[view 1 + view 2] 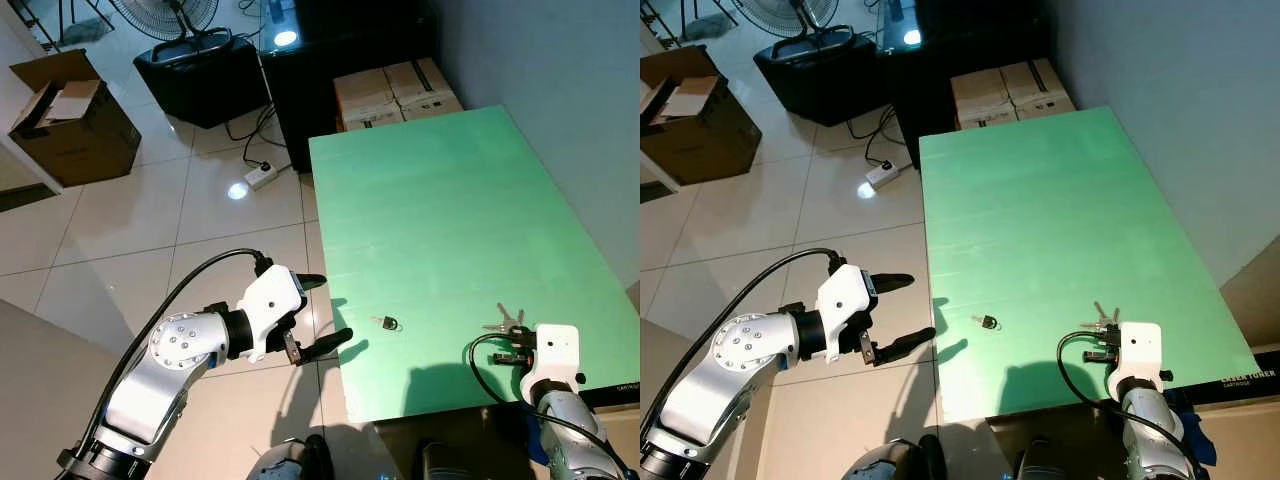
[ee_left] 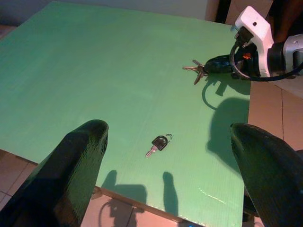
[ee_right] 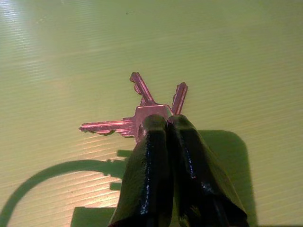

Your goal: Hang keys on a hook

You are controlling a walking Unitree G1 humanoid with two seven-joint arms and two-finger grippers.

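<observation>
A bunch of three silver keys (image 1: pixel 505 320) lies fanned out on the green table (image 1: pixel 440 210) near its front right corner. My right gripper (image 3: pixel 162 120) is shut on the bunch's head, fingers pressed together over it; from the left wrist it shows as the right gripper (image 2: pixel 218 64) beside the keys (image 2: pixel 195 71). A small single key with a black head (image 1: pixel 388 322) lies alone near the front edge, also seen as the small key (image 2: pixel 160 143). My left gripper (image 1: pixel 325 312) hangs open just off the table's left edge, level with that small key.
Cardboard boxes (image 1: pixel 395 92) stand at the table's far end, with a black case (image 1: pixel 205 75) and a fan (image 1: pixel 165 15) beyond. A power strip (image 1: pixel 262 176) and cables lie on the tiled floor. An open carton (image 1: pixel 70 115) sits far left. A wall runs along the right.
</observation>
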